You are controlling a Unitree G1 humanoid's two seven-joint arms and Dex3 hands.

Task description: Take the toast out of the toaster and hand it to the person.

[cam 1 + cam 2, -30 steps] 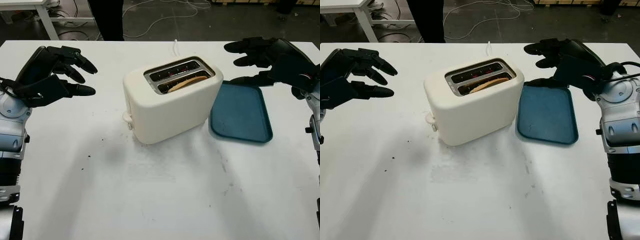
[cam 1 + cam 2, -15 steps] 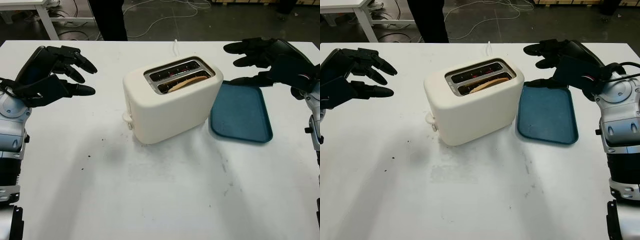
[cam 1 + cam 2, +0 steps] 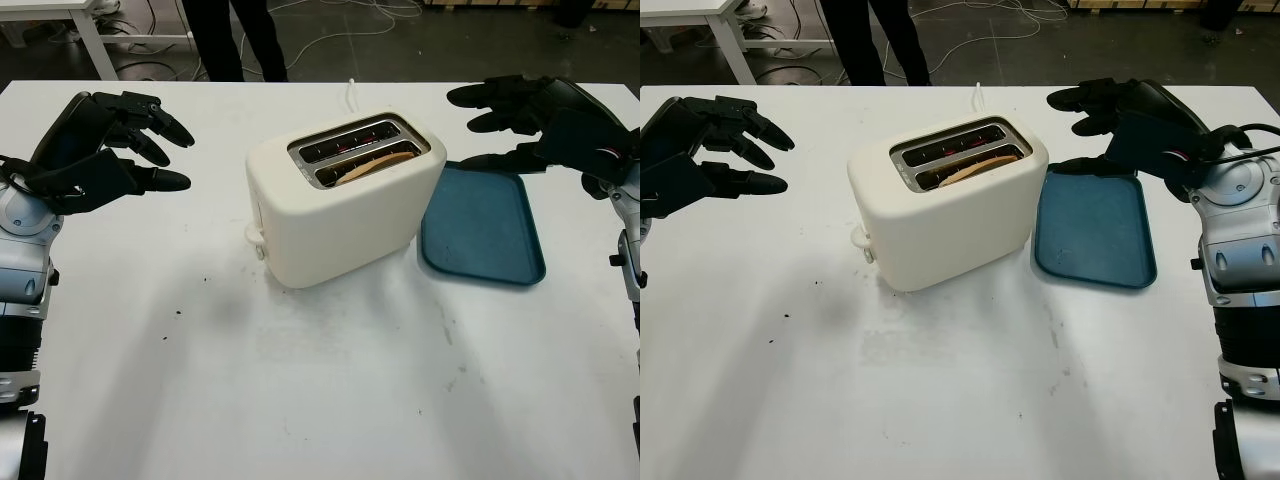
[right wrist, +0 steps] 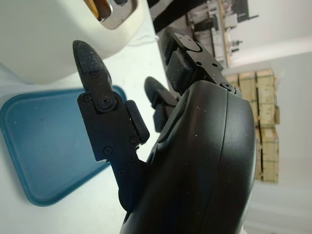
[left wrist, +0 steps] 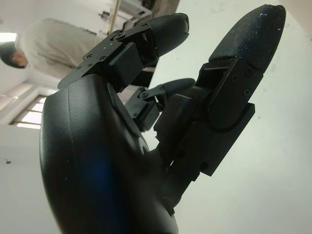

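A cream two-slot toaster [image 3: 340, 215] stands at the middle of the white table [image 3: 330, 390]. A slice of toast [image 3: 372, 164] sits low in its nearer slot; the far slot looks dark. My left hand [image 3: 130, 145] hovers open above the table's left side, well clear of the toaster. My right hand [image 3: 510, 120] hovers open to the toaster's right, above the far end of a blue tray [image 3: 485, 230]. A person's dark trouser legs [image 3: 235, 35] stand beyond the table's far edge.
The blue tray lies flat right of the toaster, touching or nearly touching its side. The toaster's white cord [image 3: 352, 92] runs off the far edge. Small dark crumbs [image 3: 178, 311] dot the near left of the table. Another white table [image 3: 60, 15] stands at back left.
The person behind the table has shifted, with a second leg now visible to the right. Both hands, the toaster and the toast have stayed put.
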